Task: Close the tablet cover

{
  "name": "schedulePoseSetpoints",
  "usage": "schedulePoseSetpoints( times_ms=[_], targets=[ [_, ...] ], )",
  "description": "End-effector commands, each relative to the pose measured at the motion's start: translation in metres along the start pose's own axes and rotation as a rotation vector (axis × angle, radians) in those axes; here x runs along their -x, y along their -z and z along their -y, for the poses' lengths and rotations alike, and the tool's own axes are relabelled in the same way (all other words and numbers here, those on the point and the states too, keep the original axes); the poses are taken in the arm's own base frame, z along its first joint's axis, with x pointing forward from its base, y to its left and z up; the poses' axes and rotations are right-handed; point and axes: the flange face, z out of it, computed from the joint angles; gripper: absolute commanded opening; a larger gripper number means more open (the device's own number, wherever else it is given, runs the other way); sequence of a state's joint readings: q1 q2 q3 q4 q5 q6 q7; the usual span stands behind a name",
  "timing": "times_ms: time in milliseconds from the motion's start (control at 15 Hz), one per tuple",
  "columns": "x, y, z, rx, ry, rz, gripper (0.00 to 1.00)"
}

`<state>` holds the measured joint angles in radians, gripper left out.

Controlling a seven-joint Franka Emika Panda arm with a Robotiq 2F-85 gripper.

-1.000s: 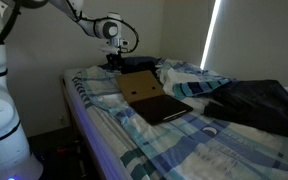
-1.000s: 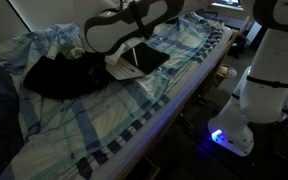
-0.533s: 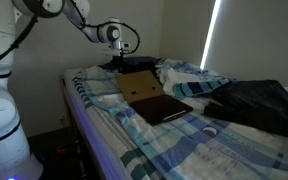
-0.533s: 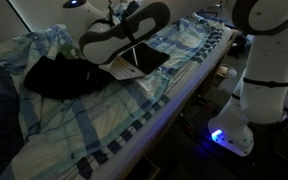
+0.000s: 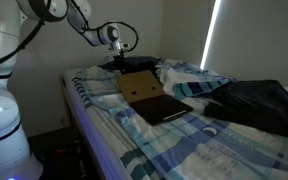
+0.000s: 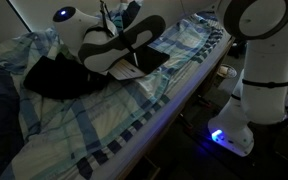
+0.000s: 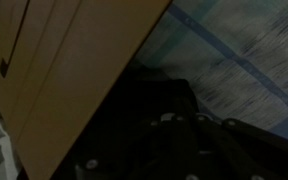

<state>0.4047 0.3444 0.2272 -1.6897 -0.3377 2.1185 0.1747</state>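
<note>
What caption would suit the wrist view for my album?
A close look at the raised brown tablet cover, blue checked bedsheet beyond.

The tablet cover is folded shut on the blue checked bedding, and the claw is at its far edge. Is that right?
Not quite. The tablet cover is open: an exterior view shows its tan flap tilted up from the dark tablet. It does sit on the blue checked bedding, with the claw at its far edge.

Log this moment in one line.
cover: open, propped up | tablet: flat on bed | pincer: by cover's far edge, grip unclear | task: not done
</note>
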Motion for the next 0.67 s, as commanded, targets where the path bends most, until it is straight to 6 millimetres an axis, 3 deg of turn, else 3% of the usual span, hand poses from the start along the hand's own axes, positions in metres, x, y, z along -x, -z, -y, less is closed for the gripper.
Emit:
schedulePoseSetpoints(
  times_ms=[0, 600],
  targets=[
    [-0.002, 0.004, -0.003, 0.049, -0.034, 0.034, 0.05],
    [0.009, -0.008, -0.019, 0.069, -0.078, 0.098, 0.05]
  ],
)
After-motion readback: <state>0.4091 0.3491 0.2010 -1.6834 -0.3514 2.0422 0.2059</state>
